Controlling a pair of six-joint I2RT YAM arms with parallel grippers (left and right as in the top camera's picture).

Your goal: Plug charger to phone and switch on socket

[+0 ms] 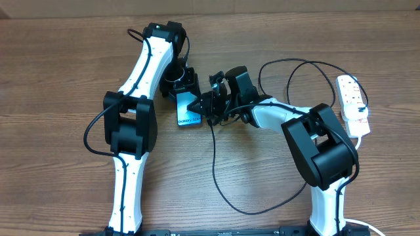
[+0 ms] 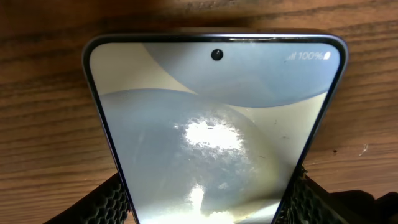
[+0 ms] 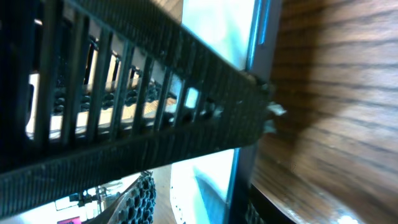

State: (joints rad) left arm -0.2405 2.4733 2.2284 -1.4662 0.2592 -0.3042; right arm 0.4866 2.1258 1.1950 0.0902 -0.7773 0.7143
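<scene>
Left jaws: clamped on the phone (image 1: 189,118), center of frame.
Right jaws: beside the phone; cannot tell whether apart or together.
Cable (image 1: 214,157): loops lower center.
Power strip (image 1: 353,103): far right.

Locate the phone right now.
Overhead, the phone sits mid-table, between the left claw and right claw; the left wrist view shows it flanked by that claw's pads.

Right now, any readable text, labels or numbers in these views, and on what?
"Galaxy S24": small, on the phone screen, overhead view.
"100%": phone screen's top corner, left wrist view, beside signal and battery icons.
Red markings on the socket: too small to read.
Right wrist view: nothing readable.
</scene>
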